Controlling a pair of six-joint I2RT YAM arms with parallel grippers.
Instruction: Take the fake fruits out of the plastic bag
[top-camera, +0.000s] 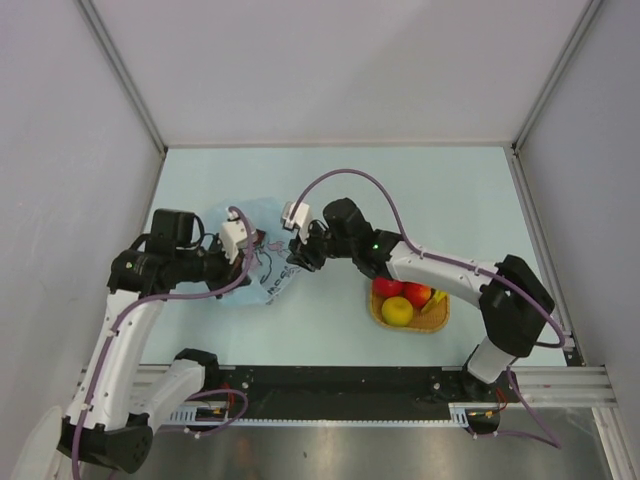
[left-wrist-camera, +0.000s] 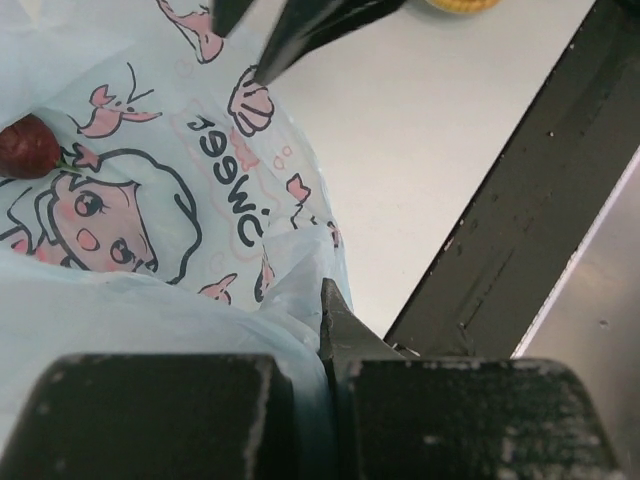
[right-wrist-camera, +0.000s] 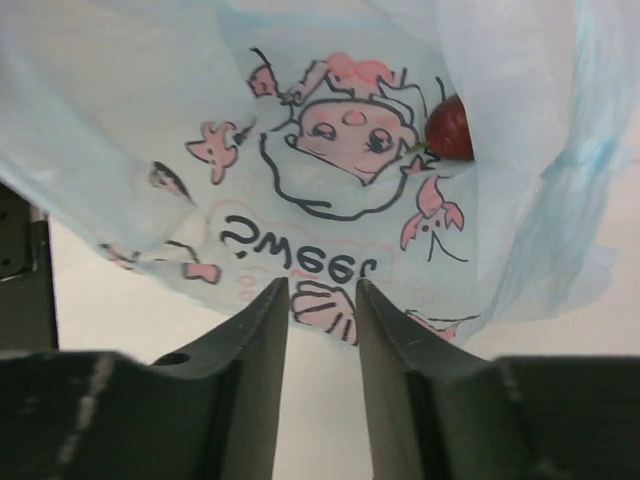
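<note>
Left gripper clamped on crinkly light-blue cartoon-print plastic bag. Right gripper has its jaws slightly apart, tips at the bag's edge, gripping nothing. One dark red glossy fruit sits inside the bag. Red and yellow plastic fruits lie in woven orange basket, right of the bag.

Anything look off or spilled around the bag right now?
Nothing spilled or damaged. The plastic bag lies crumpled between the left gripper and right gripper, and one dark red fruit is left inside it, beside the printed face. The red and yellow fruits sit together in the woven basket.
</note>
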